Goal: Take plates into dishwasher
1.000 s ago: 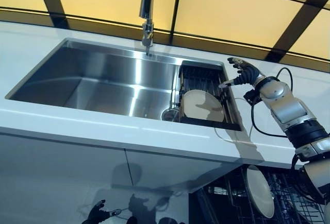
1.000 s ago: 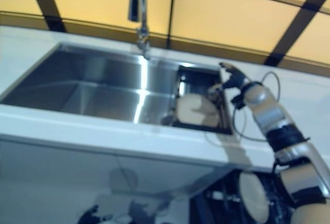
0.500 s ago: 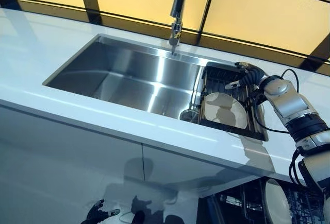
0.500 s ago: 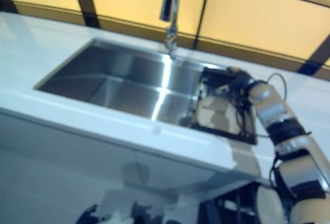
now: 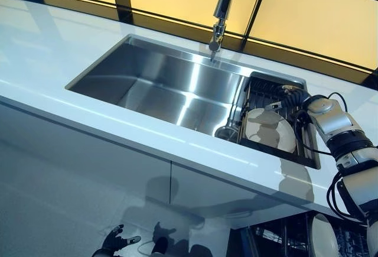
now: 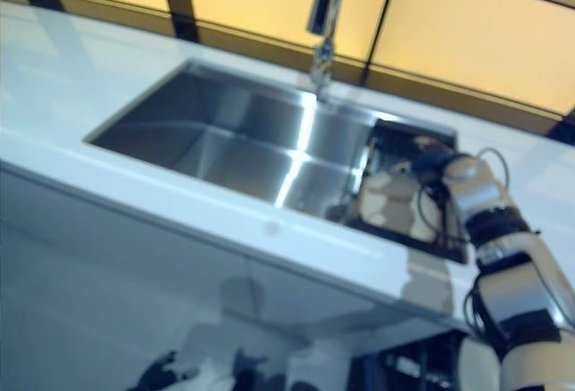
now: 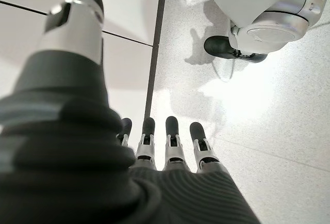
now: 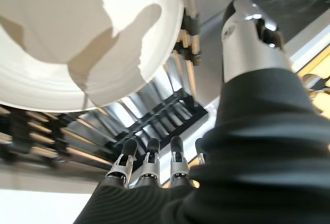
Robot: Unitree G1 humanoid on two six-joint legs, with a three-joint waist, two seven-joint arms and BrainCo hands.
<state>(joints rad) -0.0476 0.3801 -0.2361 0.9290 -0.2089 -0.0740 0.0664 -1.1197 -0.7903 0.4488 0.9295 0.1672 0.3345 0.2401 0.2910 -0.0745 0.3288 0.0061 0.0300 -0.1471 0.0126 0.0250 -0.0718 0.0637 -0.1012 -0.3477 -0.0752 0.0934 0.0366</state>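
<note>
In the left eye view, a white counter (image 5: 71, 85) holds a steel sink (image 5: 165, 85) with one faucet (image 5: 221, 9) rising at its far edge. A black drying rack (image 5: 277, 91) sits in the sink's right end, and one white plate (image 5: 270, 130) leans in it, near the rack's front edge. The right hand (image 5: 293, 94) reaches over the rack's far right corner, just above the plate. At the lower right edge of this view, under the counter, a second plate (image 5: 322, 236) stands in the open dishwasher (image 5: 277, 242), so the task looks partly done: one plate is loaded and one is left to carry over. The left hand (image 5: 115, 242) hangs low near the floor, well apart from the work. The right eye view shows the same layout: one sink, one faucet, one rack, one plate in it, with the right hand beside that plate. In the left wrist view, the left hand's fingers (image 7: 172, 141) lie straight and relaxed over the pale floor (image 7: 268, 121), holding nothing. In the right wrist view, the right hand's fingers (image 8: 149, 162) are straight and spread, its thumb apart, with the plate's rim just past them and the rack's slats between; nothing is gripped yet. The grasp on the remaining plate appears to be the step in hand.
</note>
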